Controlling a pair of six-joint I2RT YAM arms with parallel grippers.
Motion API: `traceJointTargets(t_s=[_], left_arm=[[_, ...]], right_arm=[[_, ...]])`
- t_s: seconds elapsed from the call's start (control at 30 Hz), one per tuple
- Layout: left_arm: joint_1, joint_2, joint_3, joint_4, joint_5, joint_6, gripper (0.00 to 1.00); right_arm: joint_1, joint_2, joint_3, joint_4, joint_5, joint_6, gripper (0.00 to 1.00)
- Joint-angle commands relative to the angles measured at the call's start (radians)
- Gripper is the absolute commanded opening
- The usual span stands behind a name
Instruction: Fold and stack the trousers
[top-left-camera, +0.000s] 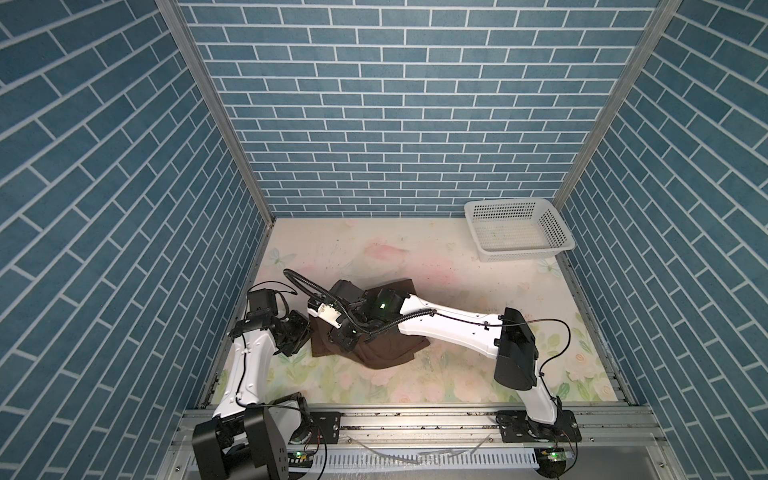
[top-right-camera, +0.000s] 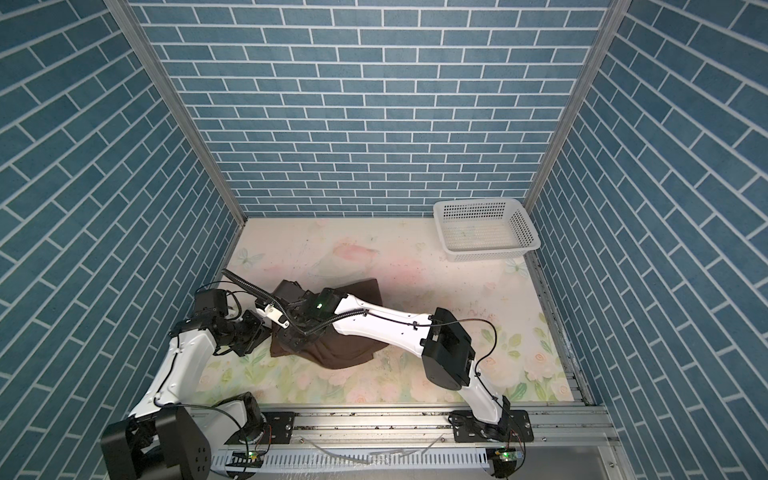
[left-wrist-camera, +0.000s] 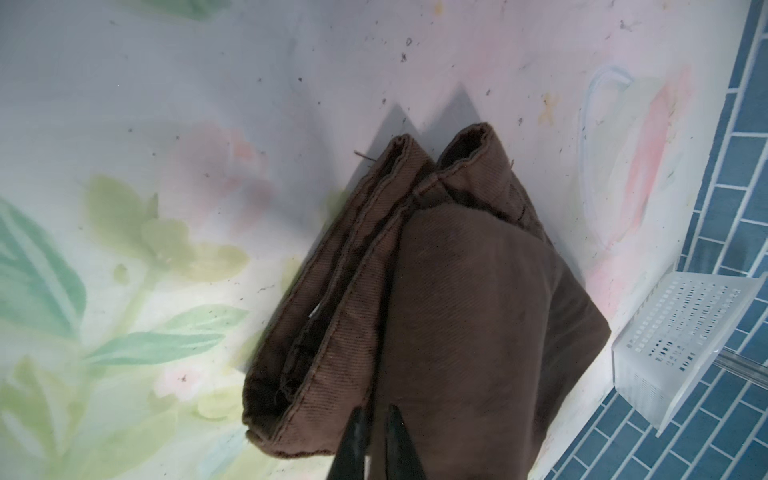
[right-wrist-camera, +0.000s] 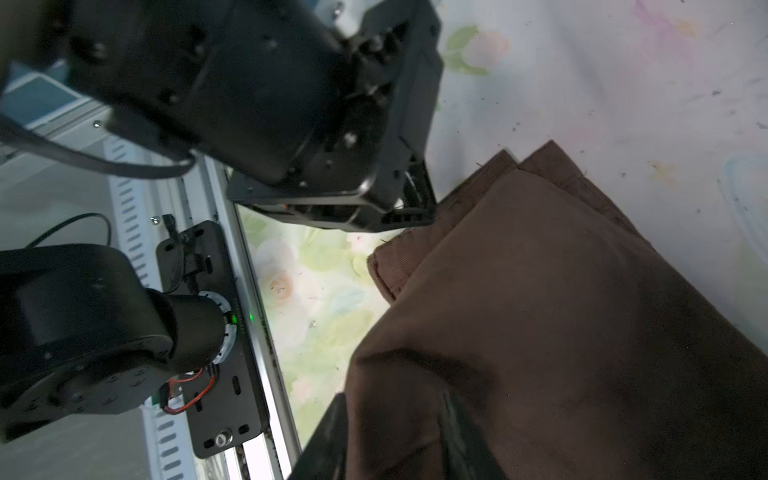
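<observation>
Brown trousers (top-left-camera: 390, 349) between parted right end effector (right-wrist-camera: 395, 411); left end effector (left-wrist-camera: 377, 419) nearly closed, hold unclear. Could snag cloth withdrawing, dragging fold open.

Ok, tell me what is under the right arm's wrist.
The folded brown trousers lie beneath it on the table. The right arm covers their middle in both top views, so the folds there cannot be seen.
</observation>
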Motion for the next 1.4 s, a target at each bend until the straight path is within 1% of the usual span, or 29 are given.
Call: traceJointTargets(t_s=[0.0, 0.07, 0.13, 0.3, 0.37, 0.43, 0.53, 0.57, 0.6, 0.67, 0.7, 0.73, 0.77, 0.8, 0.9, 1.0, 1.23, 1.3, 1.37], left_arm=[[0.008, -0.014, 0.026, -0.011, -0.002, 0.003, 0.17], [0.009, -0.021, 0.016, -0.006, 0.0, -0.004, 0.18], [0.006, -0.028, -0.01, 0.008, 0.009, -0.011, 0.23], [0.004, -0.016, -0.071, 0.071, 0.052, -0.008, 0.47], [-0.007, -0.009, -0.088, 0.113, 0.066, -0.008, 0.55], [-0.035, -0.001, -0.096, 0.159, 0.066, -0.026, 0.61], [-0.113, 0.029, -0.09, 0.211, 0.038, -0.053, 0.64], [-0.137, 0.046, -0.086, 0.226, 0.028, -0.062, 0.64], [-0.163, 0.07, -0.084, 0.244, 0.023, -0.071, 0.61], [-0.205, 0.117, -0.081, 0.289, 0.034, -0.1, 0.5], [-0.228, 0.139, -0.074, 0.308, 0.041, -0.115, 0.38], [-0.25, 0.156, -0.064, 0.32, 0.04, -0.127, 0.22], [-0.267, 0.165, -0.048, 0.316, 0.032, -0.133, 0.09], [-0.292, 0.171, -0.025, 0.298, 0.018, -0.134, 0.0], [-0.339, 0.163, 0.056, 0.238, -0.01, -0.142, 0.0], [-0.384, 0.148, 0.181, 0.179, -0.037, -0.158, 0.0], [-0.547, 0.226, 0.518, 0.083, -0.097, -0.197, 0.0], [-0.571, 0.25, 0.569, 0.081, -0.097, -0.209, 0.0], [-0.576, 0.254, 0.583, 0.088, -0.094, -0.223, 0.0]], right_arm=[[-0.034, -0.09, -0.025, 0.032, -0.064, 0.019, 0.45], [-0.09, -0.154, -0.098, 0.071, -0.087, 0.068, 0.46], [-0.167, -0.235, -0.201, 0.112, -0.11, 0.128, 0.46], [-0.353, -0.422, -0.495, 0.151, -0.084, 0.201, 0.47], [-0.433, -0.473, -0.594, 0.156, -0.104, 0.231, 0.49], [-0.502, -0.518, -0.686, 0.174, -0.147, 0.266, 0.49], [-0.567, -0.566, -0.783, 0.211, -0.197, 0.308, 0.49], [-0.578, -0.574, -0.801, 0.218, -0.203, 0.317, 0.49], [-0.588, -0.581, -0.817, 0.223, -0.208, 0.324, 0.49], [-0.6, -0.587, -0.836, 0.226, -0.21, 0.332, 0.49], [-0.605, -0.588, -0.843, 0.228, -0.21, 0.335, 0.49], [-0.607, -0.589, -0.849, 0.227, -0.207, 0.336, 0.49], [-0.612, -0.589, -0.854, 0.227, -0.204, 0.337, 0.49], [-0.617, -0.59, -0.86, 0.227, -0.199, 0.338, 0.48], [-0.641, -0.595, -0.88, 0.226, -0.187, 0.339, 0.48], [-0.672, -0.597, -0.901, 0.235, -0.188, 0.344, 0.47], [-0.726, -0.59, -0.94, 0.282, -0.215, 0.363, 0.46], [-0.737, -0.589, -0.944, 0.287, -0.219, 0.362, 0.46], [-0.747, -0.587, -0.946, 0.286, -0.226, 0.361, 0.46]])
